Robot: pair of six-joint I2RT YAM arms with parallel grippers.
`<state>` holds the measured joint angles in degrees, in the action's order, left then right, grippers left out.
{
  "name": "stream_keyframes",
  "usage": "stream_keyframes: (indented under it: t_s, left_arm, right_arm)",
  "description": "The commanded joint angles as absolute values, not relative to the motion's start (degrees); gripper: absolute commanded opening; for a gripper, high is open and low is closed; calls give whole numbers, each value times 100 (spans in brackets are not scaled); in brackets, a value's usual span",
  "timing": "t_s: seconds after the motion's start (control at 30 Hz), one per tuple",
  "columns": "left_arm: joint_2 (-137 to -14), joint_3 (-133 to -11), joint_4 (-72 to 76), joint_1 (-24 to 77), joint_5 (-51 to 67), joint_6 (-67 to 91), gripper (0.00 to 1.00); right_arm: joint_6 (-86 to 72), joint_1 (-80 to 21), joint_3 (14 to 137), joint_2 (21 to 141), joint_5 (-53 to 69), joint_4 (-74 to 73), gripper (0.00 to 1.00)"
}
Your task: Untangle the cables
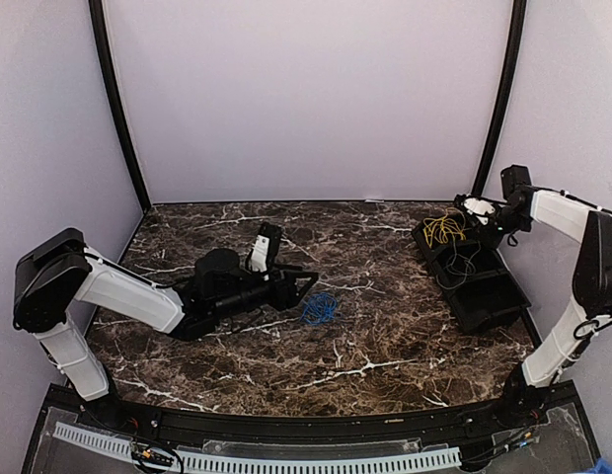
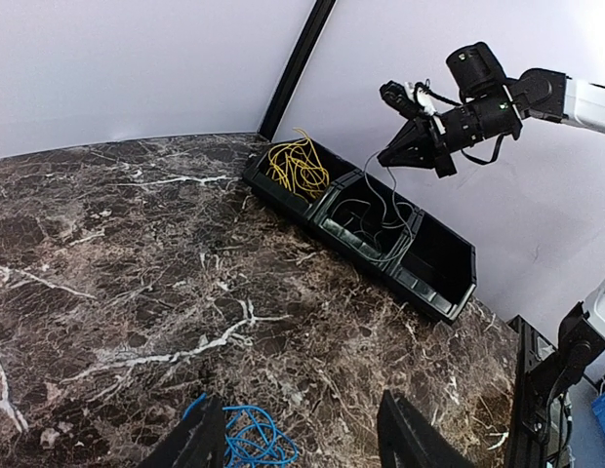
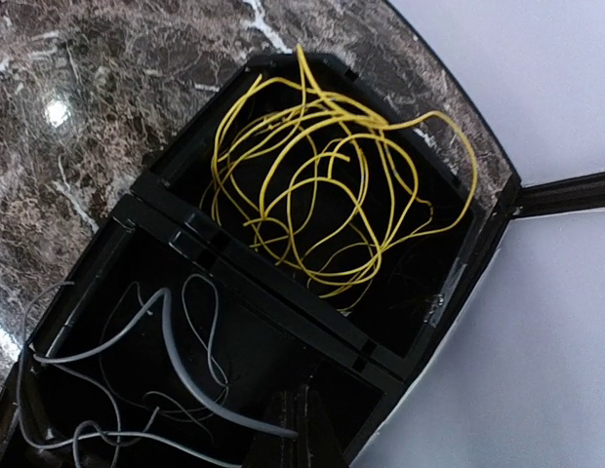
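- No writing, label, brand, number or sign could be read anywhere, neither on the dark marble-patterned bench point(image 1: 385, 341) nor on the black plastic three-compartment bin point(image 2: 434, 292).

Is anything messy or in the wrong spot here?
The blue cable looks out of place. It lies in a small loose bundle on the table, far from the black bin, where the yellow cables and grey cables each sit in their own compartment.

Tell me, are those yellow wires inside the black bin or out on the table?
Inside. The yellow wires lie heaped in the end compartment of the black bin, with a few loops rising above its rim.
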<state>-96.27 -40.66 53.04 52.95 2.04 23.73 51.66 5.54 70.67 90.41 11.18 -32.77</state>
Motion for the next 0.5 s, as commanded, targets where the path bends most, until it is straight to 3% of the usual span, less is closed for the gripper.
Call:
stream_keyframes:
  t_s: [0.0, 0.3, 0.47]
  left_arm:
    - [-9374, -3917, 5265, 5313, 183, 2378, 56]
    - [-9382, -3832, 5265, 5312, 203, 2451, 56]
    - [-9427, -3885, 5278, 5307, 260, 2448, 56]
  right_arm:
    - [5251, 576, 7238, 9490, 795, -3024, 0]
    - [4954, 604, 7379, 10092, 205, -2902, 0]
    - [4739, 741, 7869, 9868, 580, -3322, 0]
